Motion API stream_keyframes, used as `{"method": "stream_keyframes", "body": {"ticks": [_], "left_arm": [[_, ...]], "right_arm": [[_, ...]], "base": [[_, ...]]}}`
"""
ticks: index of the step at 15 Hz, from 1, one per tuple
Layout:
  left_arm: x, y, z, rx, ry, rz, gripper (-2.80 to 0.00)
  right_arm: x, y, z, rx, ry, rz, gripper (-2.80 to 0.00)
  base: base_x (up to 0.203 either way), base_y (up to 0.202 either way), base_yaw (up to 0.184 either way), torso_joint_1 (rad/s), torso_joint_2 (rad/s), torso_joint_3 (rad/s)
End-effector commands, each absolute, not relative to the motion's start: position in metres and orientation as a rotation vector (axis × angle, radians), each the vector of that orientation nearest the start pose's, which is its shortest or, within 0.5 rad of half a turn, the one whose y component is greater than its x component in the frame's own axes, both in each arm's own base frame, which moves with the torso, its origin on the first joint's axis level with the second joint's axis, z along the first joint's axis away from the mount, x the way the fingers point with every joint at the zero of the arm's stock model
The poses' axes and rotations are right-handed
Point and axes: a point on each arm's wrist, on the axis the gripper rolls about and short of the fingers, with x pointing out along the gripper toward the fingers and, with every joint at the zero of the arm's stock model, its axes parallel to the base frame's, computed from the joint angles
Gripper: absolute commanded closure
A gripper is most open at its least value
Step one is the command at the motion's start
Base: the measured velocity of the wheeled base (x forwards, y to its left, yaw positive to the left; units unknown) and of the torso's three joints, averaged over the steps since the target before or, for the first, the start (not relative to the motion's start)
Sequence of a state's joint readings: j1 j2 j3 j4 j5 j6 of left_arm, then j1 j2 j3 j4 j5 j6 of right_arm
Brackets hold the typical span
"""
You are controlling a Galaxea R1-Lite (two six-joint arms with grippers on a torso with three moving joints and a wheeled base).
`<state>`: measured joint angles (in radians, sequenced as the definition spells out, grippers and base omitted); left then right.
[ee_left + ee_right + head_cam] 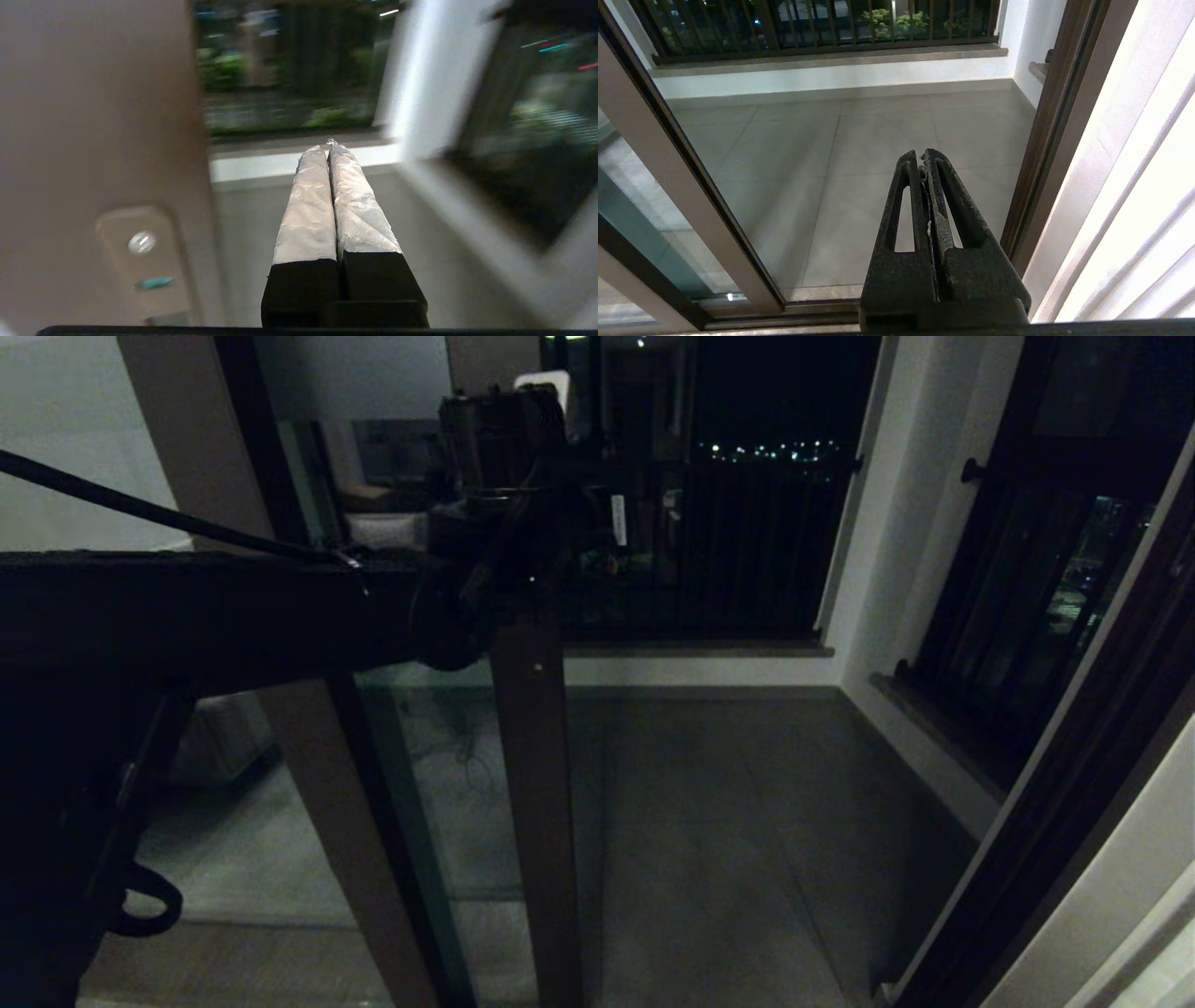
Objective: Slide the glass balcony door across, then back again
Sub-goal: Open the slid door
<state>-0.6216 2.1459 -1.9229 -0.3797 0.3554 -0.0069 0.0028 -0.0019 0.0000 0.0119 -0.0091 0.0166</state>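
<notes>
Brown door (532,784) stile, matt and smooth, like painted metal; clear glossy glass beside it, faintly green at the edge. Left gripper (331,145) fingers (308,205) wrapped in crinkled silvery-grey tape, dull sheen, above matt black plastic bases. Right gripper (921,156) fingers (906,196) in rough, grainy black plastic, slotted, scuffed pale along the inner edges. Floor (878,135) of large grey tiles, smooth with a low satin shine. Wall (831,77) in flat white paint. Railing (808,23) of dark matt metal bars. Black matt arm (187,607) casing, thin glossy cable (140,509) over it.
</notes>
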Motion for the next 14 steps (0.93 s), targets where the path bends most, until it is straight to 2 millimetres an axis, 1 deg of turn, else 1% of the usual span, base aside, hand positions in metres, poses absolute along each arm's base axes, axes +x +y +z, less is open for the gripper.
{"method": "stream_keyframes", "body": {"ticks": [1, 4, 5, 9, 10, 14], "left_arm": [[0.385, -0.265, 0.282, -0.032, -0.121, -0.168, 0.00], [0.388, -0.266, 0.278, -0.028, -0.120, -0.157, 0.00], [0.391, -0.267, 0.273, -0.021, -0.111, -0.154, 0.00], [0.397, -0.265, 0.266, -0.011, -0.095, -0.137, 0.00], [0.400, -0.264, 0.263, -0.006, -0.090, -0.131, 0.00], [0.408, -0.250, 0.263, 0.007, -0.087, -0.077, 0.00]], "right_arm": [[-0.023, 0.000, 0.074, 0.017, 0.014, -0.006, 0.00], [-0.023, 0.000, 0.074, 0.017, 0.014, -0.006, 0.00], [-0.023, 0.000, 0.074, 0.017, 0.014, -0.006, 0.00], [-0.023, 0.000, 0.074, 0.017, 0.014, -0.006, 0.00], [-0.023, 0.000, 0.074, 0.017, 0.014, -0.006, 0.00], [-0.023, 0.000, 0.074, 0.017, 0.014, -0.006, 0.00]], "base": [[0.000, 0.000, 0.000, 0.000, 0.00, 0.000], [0.000, 0.000, 0.000, 0.000, 0.00, 0.000], [0.000, 0.000, 0.000, 0.000, 0.00, 0.000], [0.000, 0.000, 0.000, 0.000, 0.00, 0.000], [0.000, 0.000, 0.000, 0.000, 0.00, 0.000], [0.000, 0.000, 0.000, 0.000, 0.00, 0.000]]}}
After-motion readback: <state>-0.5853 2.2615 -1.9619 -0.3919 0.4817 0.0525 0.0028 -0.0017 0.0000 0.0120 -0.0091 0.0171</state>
